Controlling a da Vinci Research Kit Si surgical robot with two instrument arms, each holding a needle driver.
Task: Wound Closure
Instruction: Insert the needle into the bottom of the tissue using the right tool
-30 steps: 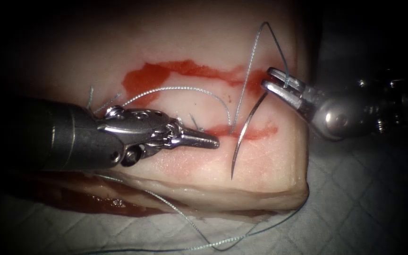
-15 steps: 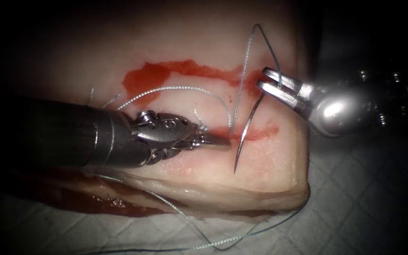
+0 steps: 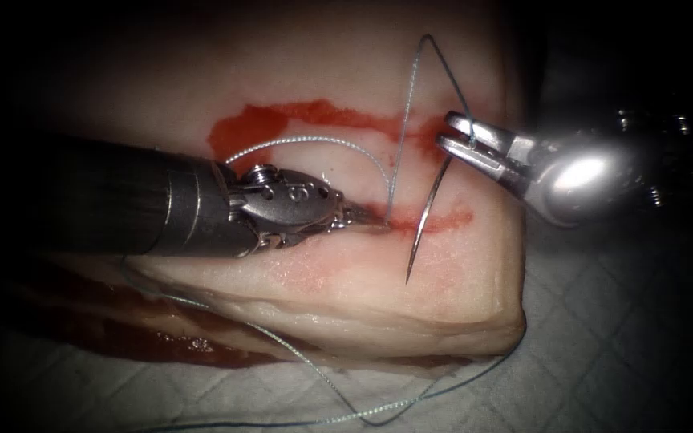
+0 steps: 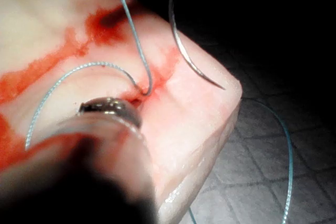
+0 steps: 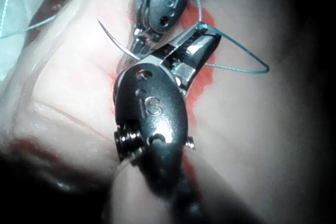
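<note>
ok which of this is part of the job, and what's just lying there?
Job: needle, clear of the tissue, held at its thread end by right tool; thread; cut; left tool, tips at the cut.
Lying about: red fluid; cloth.

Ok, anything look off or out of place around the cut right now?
Nothing stands out. The right tool holds the needle near its thread end, clear of the tissue. The left tool rests its tip at the cut where the thread enters. Red fluid stains the tissue.
</note>
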